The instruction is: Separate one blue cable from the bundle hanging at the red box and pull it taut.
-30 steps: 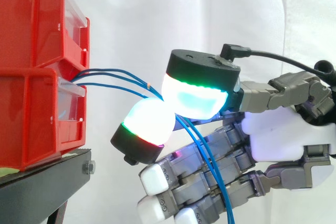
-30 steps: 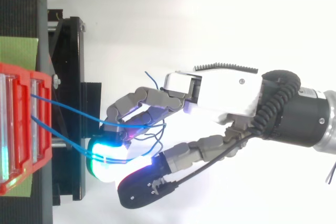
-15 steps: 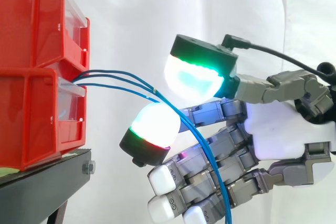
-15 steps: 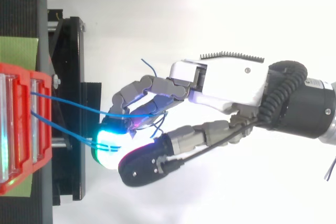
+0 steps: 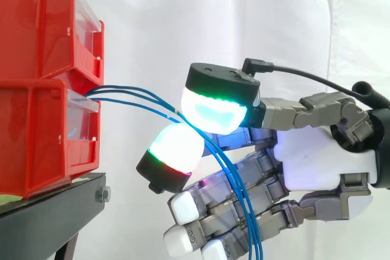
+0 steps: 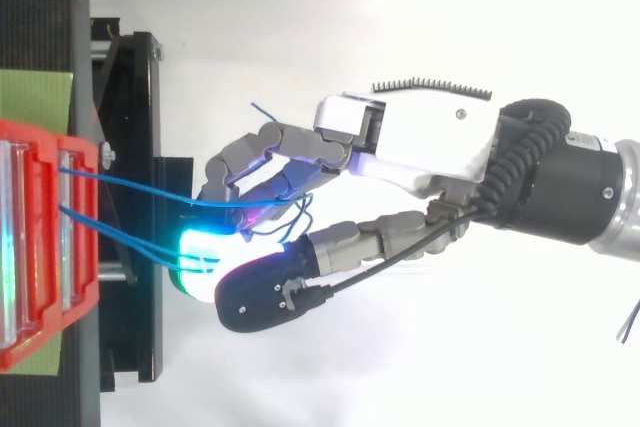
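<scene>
Side view showed the hand [image 5: 317, 162] with fingers curled, pinching blue cables [image 5: 237, 196] between two glowing pads [image 5: 213, 111]. Ahead of the fingertips the cables ran to stacked red bins [image 5: 42, 89]; behind the pinch they dropped across the curled fingers. Several strands seemed to share the grip, so separation looked unfinished. The next move called for holding one strand alone and drawing away from the bins. A black stand [image 5: 49, 211] sat under the bins, and a white curtain [image 5: 244, 16] hung behind the hand. Loose strands over the fingers could snag.
</scene>
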Robot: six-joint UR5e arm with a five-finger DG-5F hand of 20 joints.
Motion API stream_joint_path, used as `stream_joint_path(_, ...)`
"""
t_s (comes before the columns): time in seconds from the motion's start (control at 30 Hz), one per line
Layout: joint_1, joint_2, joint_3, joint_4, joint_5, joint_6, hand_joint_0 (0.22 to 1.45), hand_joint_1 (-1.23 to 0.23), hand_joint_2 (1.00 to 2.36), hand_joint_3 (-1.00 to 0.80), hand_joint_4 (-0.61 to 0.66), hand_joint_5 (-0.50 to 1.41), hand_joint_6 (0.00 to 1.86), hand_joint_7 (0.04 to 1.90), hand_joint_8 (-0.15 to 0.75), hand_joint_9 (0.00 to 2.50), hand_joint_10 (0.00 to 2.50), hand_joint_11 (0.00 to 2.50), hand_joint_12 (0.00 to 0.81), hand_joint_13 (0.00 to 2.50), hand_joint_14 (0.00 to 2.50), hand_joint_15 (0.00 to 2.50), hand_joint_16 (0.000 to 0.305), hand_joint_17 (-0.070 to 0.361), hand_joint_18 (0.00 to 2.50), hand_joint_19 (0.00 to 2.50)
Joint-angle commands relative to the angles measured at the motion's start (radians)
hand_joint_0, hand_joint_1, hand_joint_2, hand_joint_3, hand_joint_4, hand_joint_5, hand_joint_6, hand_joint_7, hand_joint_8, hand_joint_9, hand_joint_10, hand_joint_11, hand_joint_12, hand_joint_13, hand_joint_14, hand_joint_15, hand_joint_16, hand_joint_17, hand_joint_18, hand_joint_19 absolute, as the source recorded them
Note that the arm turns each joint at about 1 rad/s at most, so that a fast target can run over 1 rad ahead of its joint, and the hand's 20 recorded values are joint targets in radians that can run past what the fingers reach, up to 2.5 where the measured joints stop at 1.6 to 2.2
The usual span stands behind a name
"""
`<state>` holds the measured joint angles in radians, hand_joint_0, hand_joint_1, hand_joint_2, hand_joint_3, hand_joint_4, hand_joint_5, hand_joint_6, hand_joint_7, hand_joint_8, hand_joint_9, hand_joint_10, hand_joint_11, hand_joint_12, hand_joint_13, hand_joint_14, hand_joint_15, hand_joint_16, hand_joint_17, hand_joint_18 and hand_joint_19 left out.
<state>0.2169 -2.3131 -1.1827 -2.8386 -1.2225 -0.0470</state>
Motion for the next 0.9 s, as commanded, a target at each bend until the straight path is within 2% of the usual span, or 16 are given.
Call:
stream_joint_path(0.0,-0.001,-0.002,0.0,0.01,0.0,-0.008,0.68,-0.73,1.02,-0.34,0.1,-0.24,0.91,0.88,0.287,0.77,0.02,0.68,0.327,0.71,0.01,0.33,0.041,0.093,0.65,0.47)
stream_joint_path(0.13,-0.002,0.0,0.0,0.018,0.0,-0.02,0.75,-0.8,1.0,-0.48,0.11,-0.24,0.91,0.86,0.266,0.76,0.02,0.68,0.321,0.71,0.01,0.34,0.042,0.094,0.65,0.46)
stream_joint_path(0.23,-0.004,0.0,0.0,0.018,0.0,-0.028,0.76,-0.84,1.0,-0.5,0.09,-0.24,0.9,0.89,0.258,0.77,0.02,0.69,0.317,0.72,0.01,0.33,0.042,0.094,0.66,0.45)
stream_joint_path(0.37,-0.005,0.0,0.0,0.019,0.0,-0.037,0.68,-0.85,1.0,-0.5,0.09,-0.23,0.9,0.88,0.253,0.79,0.02,0.7,0.311,0.72,0.01,0.35,0.042,0.094,0.66,0.46)
stream_joint_path(0.47,-0.007,-0.002,0.0,0.019,0.0,-0.039,0.53,-0.78,1.0,-0.5,0.13,-0.23,0.9,0.86,0.267,0.79,0.02,0.68,0.331,0.72,0.01,0.36,0.045,0.101,0.66,0.48)
stream_joint_path(0.57,-0.008,0.0,0.0,0.019,0.0,-0.039,0.5,-0.67,1.0,-0.5,0.15,-0.23,0.89,0.83,0.288,0.8,0.02,0.68,0.347,0.72,0.01,0.36,0.047,0.106,0.67,0.49)
stream_joint_path(0.6,-0.008,0.0,0.0,0.019,-0.002,-0.039,0.5,-0.57,1.0,-0.5,0.15,-0.23,0.89,0.84,0.292,0.82,0.02,0.67,0.35,0.73,0.01,0.35,0.047,0.106,0.67,0.5)
stream_joint_path(0.67,-0.008,0.0,0.0,0.019,-0.002,-0.039,0.55,-0.46,1.0,-0.5,0.14,-0.23,0.88,0.88,0.286,0.82,0.02,0.66,0.341,0.72,0.01,0.36,0.045,0.102,0.67,0.53)
stream_joint_path(0.77,-0.008,0.0,-0.002,0.022,0.0,-0.039,0.62,-0.48,1.0,-0.48,0.11,-0.23,0.87,0.95,0.279,0.82,0.02,0.68,0.336,0.73,0.02,0.37,0.044,0.099,0.68,0.55)
stream_joint_path(0.87,-0.008,0.0,0.0,0.022,0.0,-0.039,0.63,-0.54,1.01,-0.34,0.13,-0.24,0.9,0.94,0.291,0.8,0.02,0.69,0.338,0.74,0.01,0.38,0.045,0.101,0.7,0.55)
